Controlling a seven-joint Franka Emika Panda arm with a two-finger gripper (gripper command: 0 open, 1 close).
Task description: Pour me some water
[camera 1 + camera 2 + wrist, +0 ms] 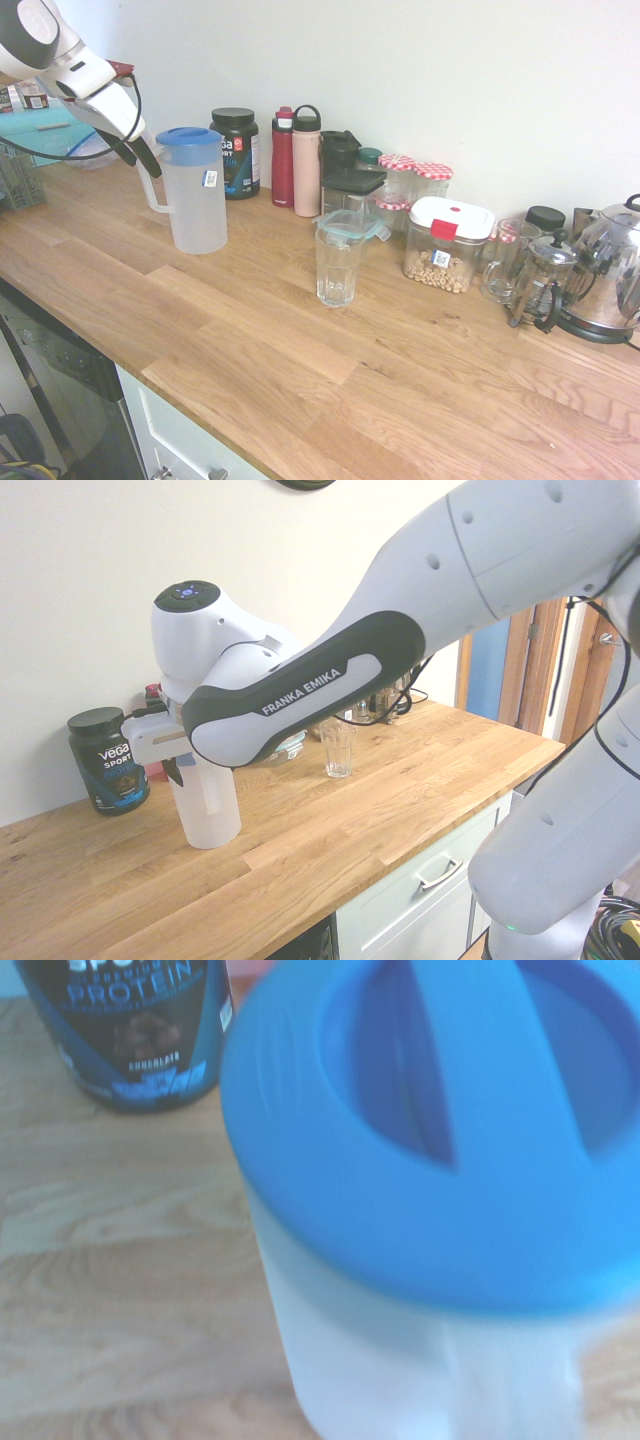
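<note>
The front edge of the wooden counter (250,400) runs nearest the first exterior camera, with white drawers (185,440) beneath it, and a broad stretch of bare wood lies between that edge and everything standing further back. The 1 empty drinking glass (337,265) stands alone in that open stretch, well apart from the pitcher (195,190), with clear counter between the 2.

The pitcher, frosted white with a blue lid (188,138), stands upright on the counter; any water inside is too faint to make out. The gripper (140,152) hangs just beside the pitcher's handle (152,190), on the side away from the glass, tilted downward, its 2 dark fingers (148,157) spread apart and holding nothing. Whether a fingertip touches the handle cannot be told.

Behind the pitcher a black protein tub (236,152) stands near the wall, then a red bottle (283,157) and a pink bottle (307,162) side by side. Further along are storage jars, 1 with a red-latched lid (447,243), a glass mug (503,262), a French press (541,282) and a steel kettle (610,270).

The second exterior view hides the fingers and the pitcher's top behind the arm, but shows the counter's far end. The wrist view alone looks down on the lid's recessed grip and the tub's label.
</note>
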